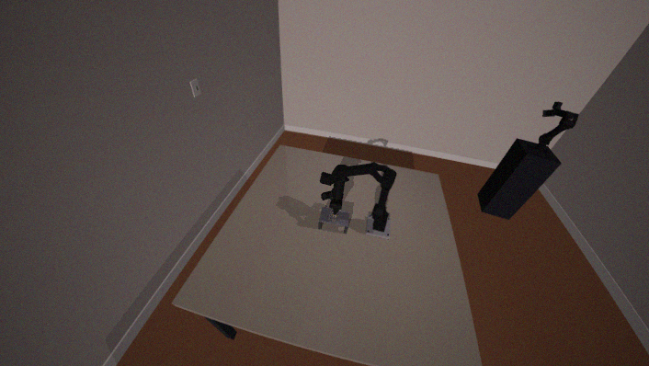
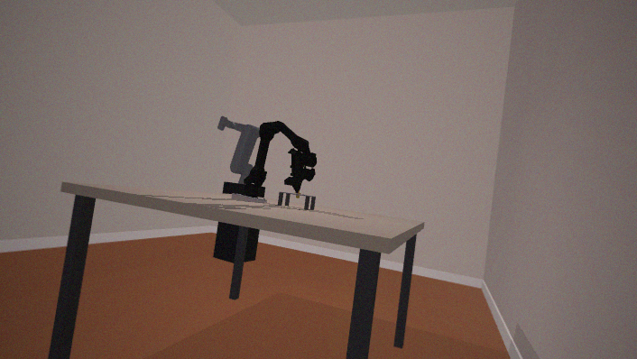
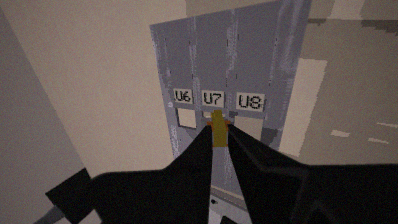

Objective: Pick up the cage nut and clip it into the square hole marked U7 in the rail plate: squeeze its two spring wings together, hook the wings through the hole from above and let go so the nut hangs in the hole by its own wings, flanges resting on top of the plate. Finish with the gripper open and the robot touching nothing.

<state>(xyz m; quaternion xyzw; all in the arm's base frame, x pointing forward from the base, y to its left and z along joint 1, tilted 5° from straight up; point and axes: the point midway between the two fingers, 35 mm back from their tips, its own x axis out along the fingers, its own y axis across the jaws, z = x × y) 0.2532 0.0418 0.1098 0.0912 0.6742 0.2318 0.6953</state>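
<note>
The yellow cage nut [image 3: 219, 137] [image 2: 298, 196] is between my fingertips, with small orange parts at its sides. My gripper [image 3: 218, 130] [image 2: 297, 191] [image 1: 335, 211] is shut on it, pointing down over the grey rail plate [image 3: 210, 60] [image 1: 342, 221]. In the wrist view the nut covers most of the hole below the U7 label [image 3: 213, 98]; a light strip shows beside its upper end. In the exterior view the nut's yellow lower end is at about the plate's top level. The fingers hide the wings, so whether they are inside the hole cannot be told.
The U6 hole [image 3: 187, 118] and U8 hole [image 3: 248, 127] lie on either side of U7. The plate stands on short dark legs [image 2: 281, 198] on the table [image 1: 285, 276] [image 2: 180, 208], close to the arm's base [image 1: 379, 225]. A second arm stands on a dark pedestal [image 1: 519, 179] beyond the table.
</note>
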